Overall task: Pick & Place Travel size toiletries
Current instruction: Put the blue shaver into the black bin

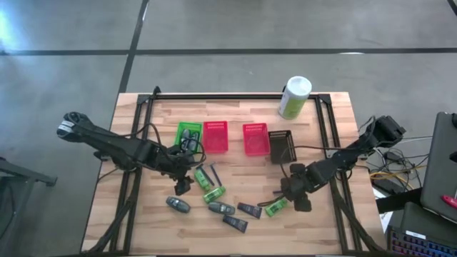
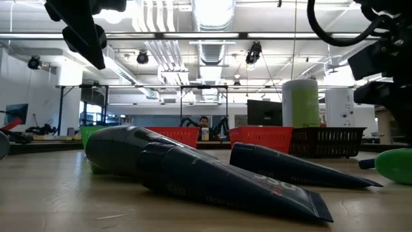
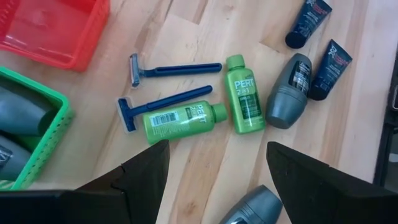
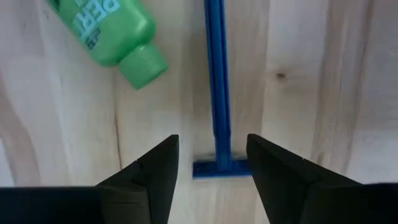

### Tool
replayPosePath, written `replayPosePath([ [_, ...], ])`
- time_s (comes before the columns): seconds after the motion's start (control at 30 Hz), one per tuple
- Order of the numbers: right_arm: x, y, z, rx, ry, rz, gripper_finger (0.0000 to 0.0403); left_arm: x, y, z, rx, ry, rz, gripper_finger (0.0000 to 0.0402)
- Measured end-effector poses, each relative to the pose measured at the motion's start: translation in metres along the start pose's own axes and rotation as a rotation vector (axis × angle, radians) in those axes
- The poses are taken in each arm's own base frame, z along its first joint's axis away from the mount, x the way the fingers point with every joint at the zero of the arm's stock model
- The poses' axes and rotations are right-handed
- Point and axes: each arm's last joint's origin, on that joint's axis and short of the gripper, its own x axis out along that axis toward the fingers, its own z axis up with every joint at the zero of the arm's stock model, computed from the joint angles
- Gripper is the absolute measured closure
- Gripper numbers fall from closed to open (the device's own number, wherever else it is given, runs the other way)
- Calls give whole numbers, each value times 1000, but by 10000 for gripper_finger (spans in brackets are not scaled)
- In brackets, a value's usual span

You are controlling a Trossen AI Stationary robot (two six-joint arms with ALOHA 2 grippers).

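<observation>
Your right gripper hovers partly open over a blue razor, a green Pert bottle at its 10 o'clock. Your left gripper is also partly open and empty, above two Pert bottles, razors and grey deodorants. You can see grey bottles partly hidden in the green basket. The red baskets look empty. The dark basket's contents can't be made out.
</observation>
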Motion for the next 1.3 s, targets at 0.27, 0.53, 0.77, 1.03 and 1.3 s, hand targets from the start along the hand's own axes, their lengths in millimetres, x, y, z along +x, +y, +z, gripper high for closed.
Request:
replayPosePath([
  [0.27,17,-7,-10,19,1,5,248,0,1,1,0,-18,23,129],
  [0.53,22,-9,-13,20,-20,5,304,0,1,1,20,-27,35,129],
  [0.77,21,-9,-12,20,-18,4,369,0,1,1,27,-29,37,129],
  [1.03,-21,-1,4,165,-36,101,370,0,1,1,27,-28,37,129],
  [1.3,-89,-42,-7,985,-361,16,369,0,1,1,26,-29,37,129],
])
